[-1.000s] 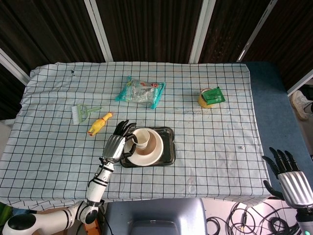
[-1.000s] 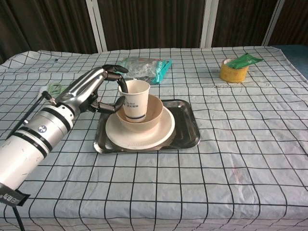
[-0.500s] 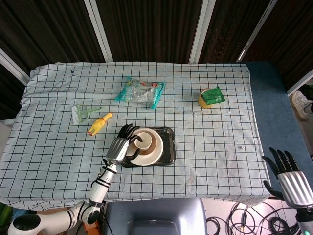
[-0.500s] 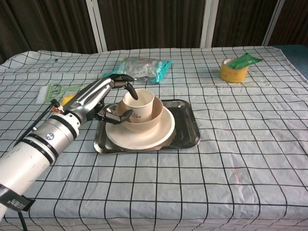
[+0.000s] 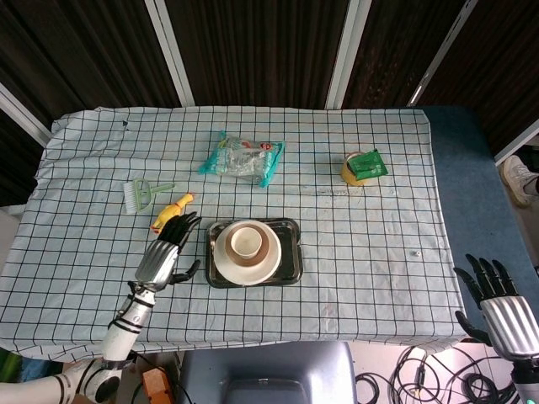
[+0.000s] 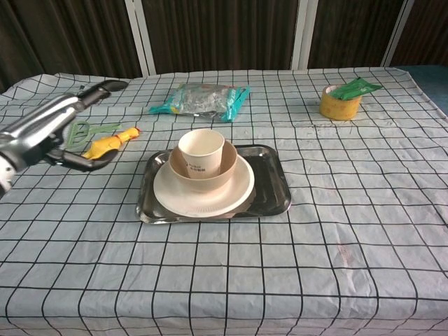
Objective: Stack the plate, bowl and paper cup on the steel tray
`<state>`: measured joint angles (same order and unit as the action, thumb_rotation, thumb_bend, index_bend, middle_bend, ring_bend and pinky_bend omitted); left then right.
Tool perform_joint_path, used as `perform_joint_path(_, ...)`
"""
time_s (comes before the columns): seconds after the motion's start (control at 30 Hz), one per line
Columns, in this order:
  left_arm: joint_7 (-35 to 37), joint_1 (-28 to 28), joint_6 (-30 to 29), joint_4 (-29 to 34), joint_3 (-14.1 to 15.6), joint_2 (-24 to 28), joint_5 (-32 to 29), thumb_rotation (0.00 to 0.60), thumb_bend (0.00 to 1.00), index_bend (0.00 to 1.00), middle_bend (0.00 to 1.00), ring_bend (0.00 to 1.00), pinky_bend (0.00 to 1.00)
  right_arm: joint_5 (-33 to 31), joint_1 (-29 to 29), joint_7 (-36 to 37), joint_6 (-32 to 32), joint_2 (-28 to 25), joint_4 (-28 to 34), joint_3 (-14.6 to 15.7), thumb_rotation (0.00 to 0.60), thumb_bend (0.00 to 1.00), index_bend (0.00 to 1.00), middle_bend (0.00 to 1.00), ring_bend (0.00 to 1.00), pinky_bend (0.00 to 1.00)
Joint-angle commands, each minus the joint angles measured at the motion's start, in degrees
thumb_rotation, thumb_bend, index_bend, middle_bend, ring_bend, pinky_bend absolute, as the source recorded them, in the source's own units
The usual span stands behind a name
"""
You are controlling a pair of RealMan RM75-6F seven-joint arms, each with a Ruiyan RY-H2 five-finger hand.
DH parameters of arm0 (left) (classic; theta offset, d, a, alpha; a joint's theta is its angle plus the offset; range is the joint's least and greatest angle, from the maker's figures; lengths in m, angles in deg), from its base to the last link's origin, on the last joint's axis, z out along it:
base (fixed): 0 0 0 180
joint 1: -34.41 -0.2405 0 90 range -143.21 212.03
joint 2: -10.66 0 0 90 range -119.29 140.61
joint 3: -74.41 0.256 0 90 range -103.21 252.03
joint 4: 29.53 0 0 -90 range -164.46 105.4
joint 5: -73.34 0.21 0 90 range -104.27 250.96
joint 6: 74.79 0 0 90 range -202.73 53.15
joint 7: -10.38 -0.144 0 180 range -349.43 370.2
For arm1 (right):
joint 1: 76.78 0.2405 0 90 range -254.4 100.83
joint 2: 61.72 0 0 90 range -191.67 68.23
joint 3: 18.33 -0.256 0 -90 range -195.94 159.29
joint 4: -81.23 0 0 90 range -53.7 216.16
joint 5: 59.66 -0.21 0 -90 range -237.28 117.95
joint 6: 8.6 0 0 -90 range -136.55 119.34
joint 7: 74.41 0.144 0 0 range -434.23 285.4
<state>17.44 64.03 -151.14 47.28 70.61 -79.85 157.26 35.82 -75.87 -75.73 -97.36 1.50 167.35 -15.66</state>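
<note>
Fingers (image 5: 173, 229) of left hand (image 5: 162, 255) spread, beside steel tray (image 5: 292, 259).

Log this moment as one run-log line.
stack: cup in bowl on plate on tray | left hand: open, beside tray, holds nothing | right hand: open, off table

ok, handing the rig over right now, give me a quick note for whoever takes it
Left hand: open, holds nothing, left of the steel tray, apart from it.
Right hand: open, holds nothing, off the table's right edge.
Stack: plate on the tray, bowl on the plate, paper cup upright in the bowl.
Done: all three look stacked.
Left: probably nothing; check the stack sits steady.
</note>
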Motion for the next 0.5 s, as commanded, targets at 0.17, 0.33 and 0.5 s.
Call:
perform_joint_path(0.17, -5.4, -18.0, -12.3, 3.7, 7.2, 16.7, -5.9, 0.6, 0.39, 0.0, 0.0, 0.0, 0.0, -8.5, -0.7, -5.5, 2.2, 1.0, 4.2, -3.0, 0.6, 0.23, 0.06, 0.0, 0.0, 0.0)
perform_joint_path(0.33, -5.4, -20.3, -10.3, 4.1, 8.6, 17.8, -6.4, 0.6, 0.4, 0.0, 0.0, 0.0, 0.0, -15.0, -1.0, -11.1, 2.8, 1.9, 6.9, -5.5, 0.6, 0.23, 0.01, 0.0, 0.0, 0.0)
perform_joint_path(0.5, -5.0, -20.5, -9.7, 3.7, 8.2, 17.8, -4.2, 0.6, 0.39, 0.0, 0.0, 0.0, 0.0, -14.2, -1.3, -12.0, 2.0, 1.5, 8.1, -5.4, 0.6, 0.23, 0.0, 0.0, 0.0, 0.0)
